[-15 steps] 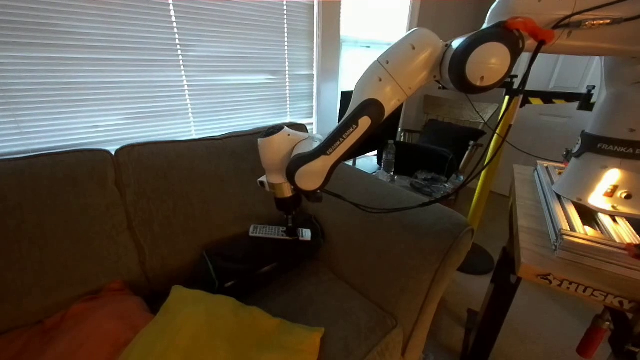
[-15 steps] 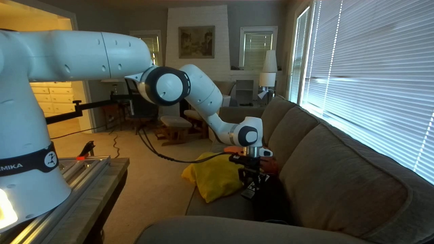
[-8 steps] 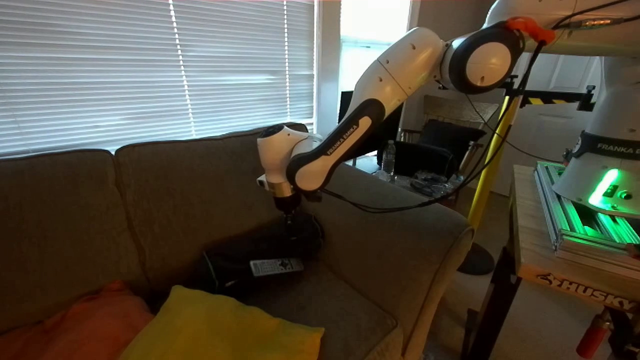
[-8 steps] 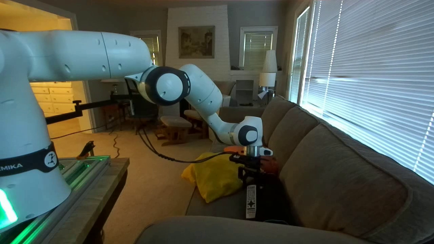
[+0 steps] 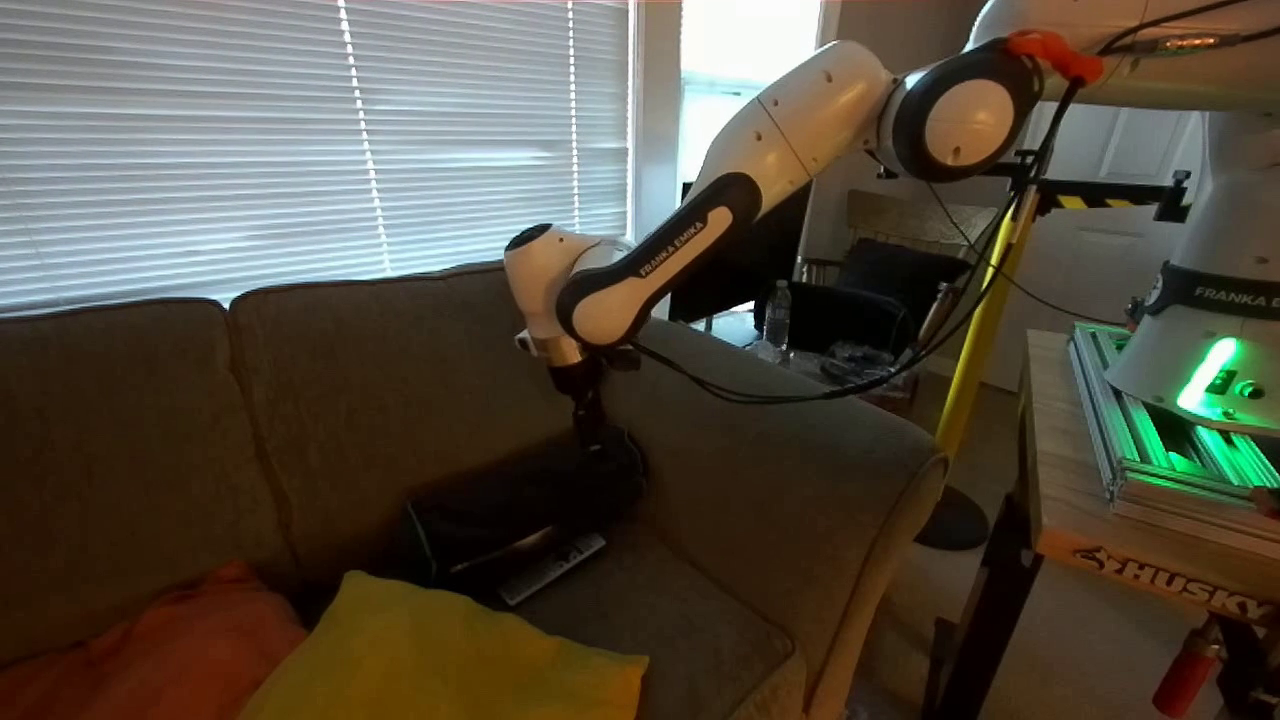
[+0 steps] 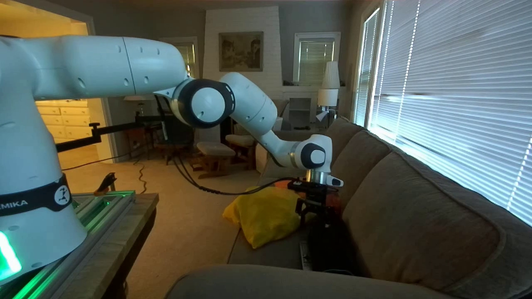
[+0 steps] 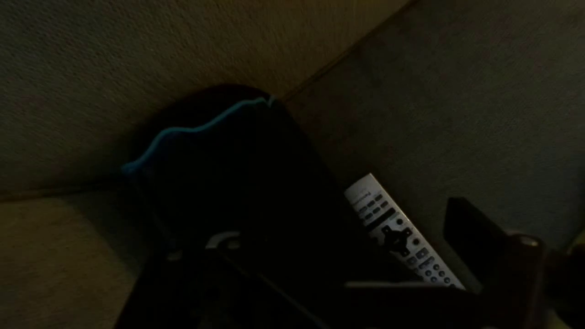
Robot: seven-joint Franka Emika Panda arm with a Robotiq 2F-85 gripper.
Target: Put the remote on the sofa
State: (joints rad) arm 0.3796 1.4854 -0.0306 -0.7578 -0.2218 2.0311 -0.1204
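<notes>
The remote (image 5: 552, 570), a slim light-grey bar with dark buttons, lies on the seat of the olive-brown sofa (image 5: 650, 610), along the front side of a dark roll-shaped cushion (image 5: 510, 500). It appears slightly tilted there. In an exterior view, only part of the remote (image 6: 305, 255) shows beside the cushion. My gripper (image 6: 315, 223) is over the dark cushion, behind and above the remote, with its jaws apart and nothing held. In the wrist view the remote (image 7: 413, 246) passes below the right finger (image 7: 470, 233), its lower end hidden; the left finger is nearly lost in the dark.
A yellow pillow (image 5: 440, 650) and an orange pillow (image 5: 150, 640) lie on the sofa farther along the seat. The sofa's padded arm (image 5: 760, 450) rises close beside the gripper. A wooden workbench (image 5: 1150, 560) carries the robot base. Cables hang from the arm.
The gripper has opened and let go of the remote. The remote has dropped from above the dark cushion, down its front side onto the seat. The arm has risen slightly.
</notes>
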